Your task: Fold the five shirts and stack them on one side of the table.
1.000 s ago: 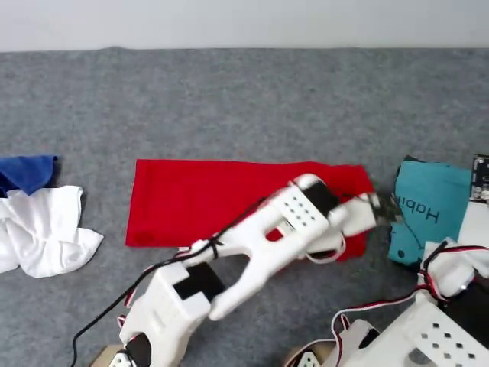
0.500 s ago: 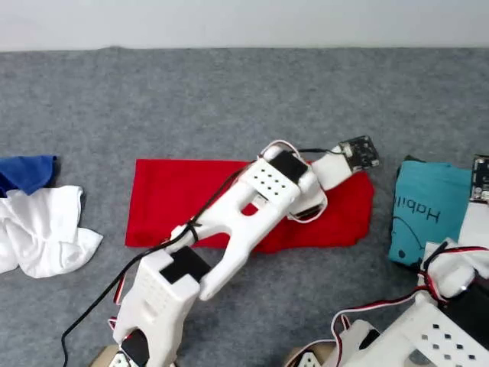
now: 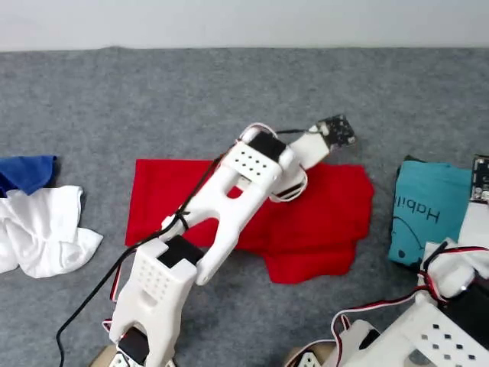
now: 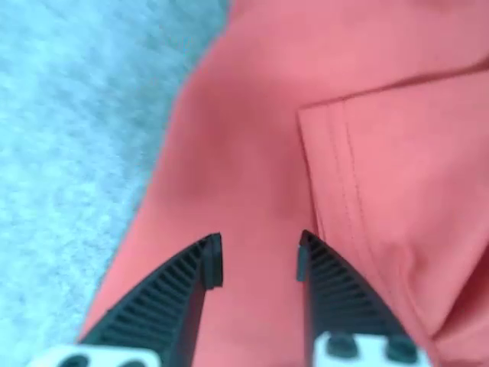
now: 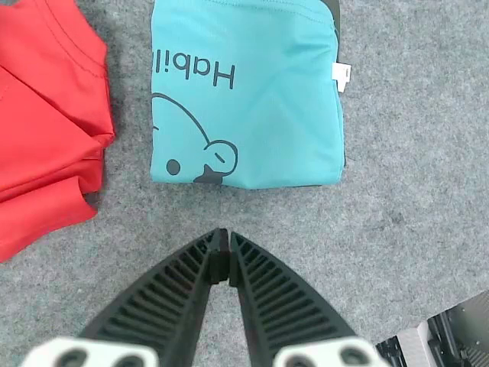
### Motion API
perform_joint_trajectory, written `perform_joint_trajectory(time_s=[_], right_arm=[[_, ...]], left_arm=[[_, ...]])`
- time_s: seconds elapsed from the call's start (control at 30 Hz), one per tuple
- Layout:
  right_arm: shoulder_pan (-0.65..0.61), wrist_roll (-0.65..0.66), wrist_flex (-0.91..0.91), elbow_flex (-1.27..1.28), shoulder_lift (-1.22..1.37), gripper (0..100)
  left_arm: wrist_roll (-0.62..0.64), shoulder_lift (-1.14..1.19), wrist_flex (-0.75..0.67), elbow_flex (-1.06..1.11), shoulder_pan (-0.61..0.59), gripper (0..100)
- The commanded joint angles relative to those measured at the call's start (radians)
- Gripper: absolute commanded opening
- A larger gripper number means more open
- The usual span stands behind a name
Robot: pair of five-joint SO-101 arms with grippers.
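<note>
The red shirt point(image 3: 321, 222) is lying at the centre of the grey table point(image 3: 229, 92) in the high view, and a doubled-over flap is jutting from it toward 5 o'clock. The left arm point(image 3: 229, 191) is being held stretched across the shirt, pointing toward 1 o'clock. The left gripper point(image 4: 256, 256) is being held released over the red cloth, its jaws apart with nothing between them, and a hemmed fold edge is lying just beyond one fingertip.

The teal shirt point(image 3: 428, 210), folded into a rectangle, is lying at 3 o'clock from the red one, near it, with a narrow strip of table between them. The right gripper point(image 5: 224, 256) is being kept clenched on nothing, its jaws pressed together, and is hovering over bare table just beside the teal shirt's edge.

At the table's 9 o'clock side the white shirt point(image 3: 42, 229) is lying crumpled, well apart from the red shirt. The blue shirt point(image 3: 27, 172) is lying bunched against it at 11 o'clock.
</note>
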Motion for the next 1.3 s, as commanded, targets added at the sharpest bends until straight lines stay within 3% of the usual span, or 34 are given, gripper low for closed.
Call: perform_joint_trajectory(time_s=[0.0, 0.27, 0.4, 0.57, 0.8, 1.27], right_arm=[[0.008, -0.008, 0.038, -0.051, -0.015, 1.1], [0.008, -0.009, 0.038, -0.051, -0.015, 1.1], [0.008, -0.009, 0.038, -0.051, -0.015, 1.1], [0.008, -0.009, 0.038, -0.051, -0.015, 1.1], [0.008, -0.009, 0.038, -0.051, -0.015, 1.1], [0.008, -0.009, 0.038, -0.052, -0.016, 1.1]], left_arm=[[-0.005, -0.015, 0.120, -0.143, 0.012, 17], [-0.003, -0.006, 0.405, -0.295, 0.137, 17], [-0.006, -0.005, 0.400, -0.214, 0.121, 17], [-0.009, 0.037, 0.296, -0.077, 0.044, 17], [-0.075, 0.127, 0.264, -0.070, -0.052, 17], [-0.068, 0.063, 0.396, -0.352, 0.069, 17]])
